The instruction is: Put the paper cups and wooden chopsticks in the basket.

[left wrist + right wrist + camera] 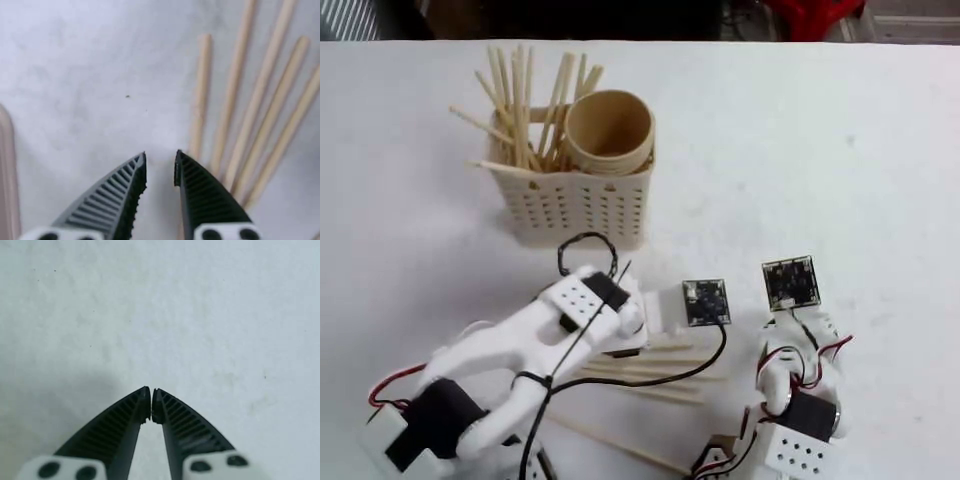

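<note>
A white perforated basket (570, 208) stands at the back left of the table. It holds a tan paper cup (610, 128) and several upright wooden chopsticks (525, 100). Several loose chopsticks (655, 378) lie on the table in front, partly under my left arm (570, 320). My left gripper (160, 161) hovers low over the table, slightly open, nothing between its fingers. The loose chopsticks (260, 110) fan out beside it, and one chopstick (201, 95) runs under a fingertip (192, 172). My right gripper (151, 401) is shut over bare white table, holding nothing.
The right arm (798, 385) sits folded at the front right, close to the left arm's wrist camera (705, 302). Another long chopstick (620, 445) lies near the front edge. The table to the right of the basket is open white surface.
</note>
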